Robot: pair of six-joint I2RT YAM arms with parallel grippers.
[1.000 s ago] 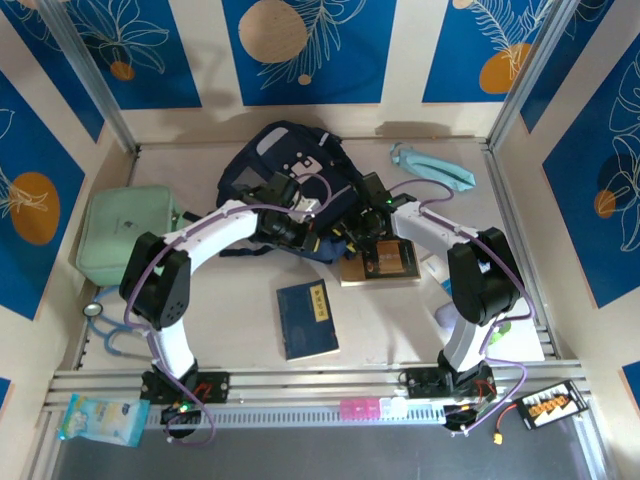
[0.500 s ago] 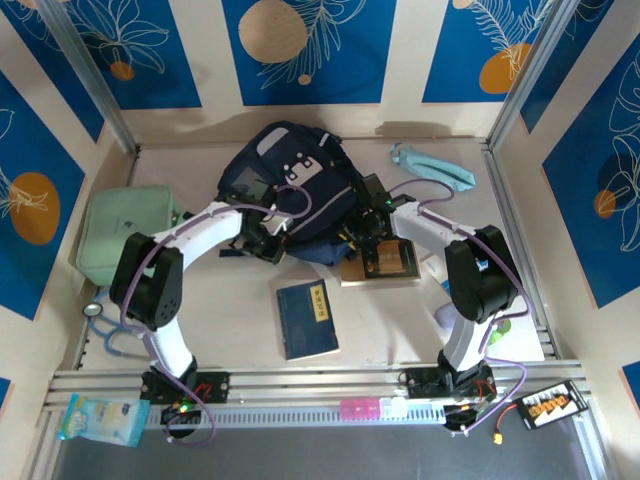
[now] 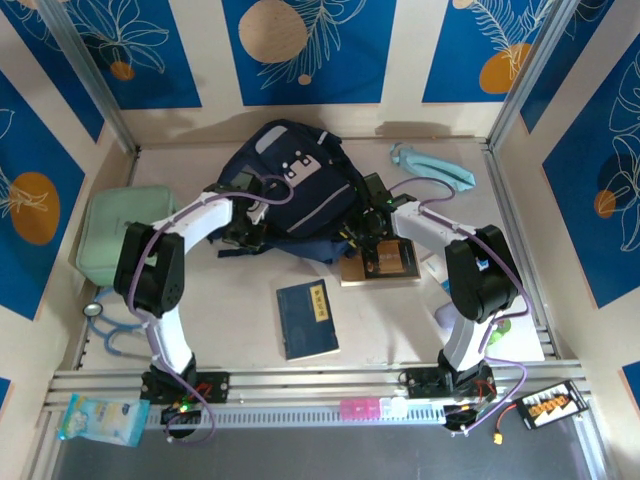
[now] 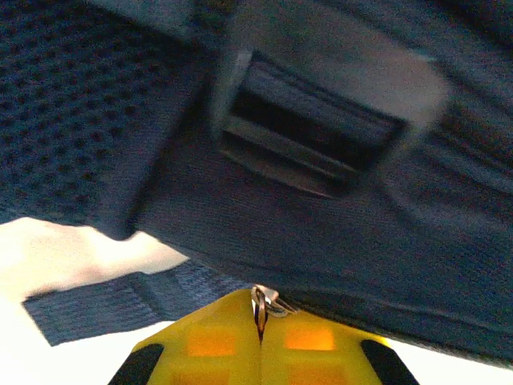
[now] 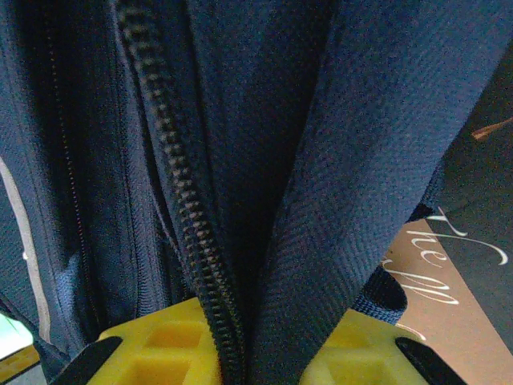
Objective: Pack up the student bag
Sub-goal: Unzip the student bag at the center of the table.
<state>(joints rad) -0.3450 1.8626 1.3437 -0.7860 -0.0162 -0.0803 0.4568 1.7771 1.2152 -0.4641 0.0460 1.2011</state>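
Your left gripper pinches the zip pull tight; your right gripper clamps a fold of the student bag.

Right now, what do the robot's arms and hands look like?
The left arm and the right arm are both made of smooth white tubes joined by chunky black joints. A thin purple cable loops along each one. The left hand and the right hand have bright yellow fingers with little square hollows and black corners.

Rear blocked: student bag; table bare beside notebook.
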